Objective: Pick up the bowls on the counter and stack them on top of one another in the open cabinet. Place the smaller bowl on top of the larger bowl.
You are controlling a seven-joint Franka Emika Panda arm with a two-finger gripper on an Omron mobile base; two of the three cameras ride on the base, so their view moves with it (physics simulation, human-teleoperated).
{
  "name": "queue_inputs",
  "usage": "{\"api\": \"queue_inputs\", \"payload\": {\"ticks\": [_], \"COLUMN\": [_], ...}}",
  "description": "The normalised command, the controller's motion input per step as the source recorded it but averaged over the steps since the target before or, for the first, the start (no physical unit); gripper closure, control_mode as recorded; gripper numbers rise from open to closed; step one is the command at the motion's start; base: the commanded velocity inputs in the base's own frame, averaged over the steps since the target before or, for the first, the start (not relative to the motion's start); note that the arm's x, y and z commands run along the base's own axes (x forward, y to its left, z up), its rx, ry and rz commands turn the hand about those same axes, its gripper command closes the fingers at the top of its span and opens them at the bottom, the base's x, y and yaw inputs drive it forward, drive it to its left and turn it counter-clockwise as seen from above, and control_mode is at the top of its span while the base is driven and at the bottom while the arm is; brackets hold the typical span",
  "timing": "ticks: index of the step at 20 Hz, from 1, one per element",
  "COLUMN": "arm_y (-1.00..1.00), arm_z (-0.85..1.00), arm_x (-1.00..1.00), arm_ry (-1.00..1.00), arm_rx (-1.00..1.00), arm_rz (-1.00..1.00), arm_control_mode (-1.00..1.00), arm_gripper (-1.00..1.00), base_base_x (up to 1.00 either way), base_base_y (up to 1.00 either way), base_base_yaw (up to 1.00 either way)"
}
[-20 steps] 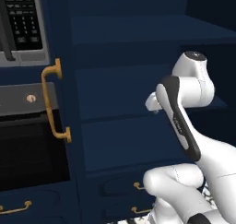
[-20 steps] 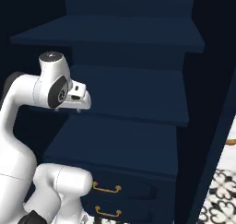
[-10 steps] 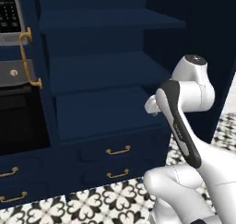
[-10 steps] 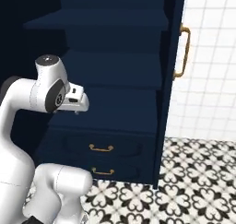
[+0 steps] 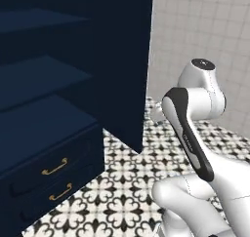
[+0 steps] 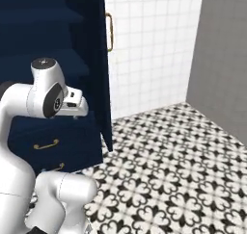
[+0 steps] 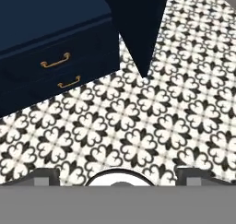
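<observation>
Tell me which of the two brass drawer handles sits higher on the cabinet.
The longer handle on the upper drawer; the shorter handle sits on the drawer below it.

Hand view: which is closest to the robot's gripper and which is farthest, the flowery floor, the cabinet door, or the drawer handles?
1. Patterned floor, right above the open gripper.
2. Cabinet door, its bottom corner upper middle.
3. Drawer handles, upper left; close to the door's range, hard to call.

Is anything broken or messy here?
Nothing looks broken or spilled. The open cabinet has bare shelves, its door stands swung out, the drawers are shut, and the patterned floor is clean.
</observation>
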Motion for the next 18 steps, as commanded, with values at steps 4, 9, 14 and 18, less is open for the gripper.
{"api": "queue_inputs", "payload": {"ticks": [4,9,14,18], "arm_y": [0.00,0.00,0.00,0.00], "arm_z": [0.00,0.00,0.00,0.00], "arm_x": [0.00,0.00,0.00,0.00], "arm_ry": [0.00,0.00,0.00,0.00], "arm_rx": [0.00,0.00,0.00,0.00], "arm_rz": [0.00,0.00,0.00,0.00], "arm_control_mode": [1.00,1.00,1.00,1.00], "arm_gripper": [-1.00,-1.00,-1.00,-1.00], "base_base_x": [-0.66,-0.67,-0.84,-0.99], "base_base_y": [0.23,0.19,0.02,-0.10], "base_base_yaw": [-0.88,-0.87,-0.75,-0.63]}}
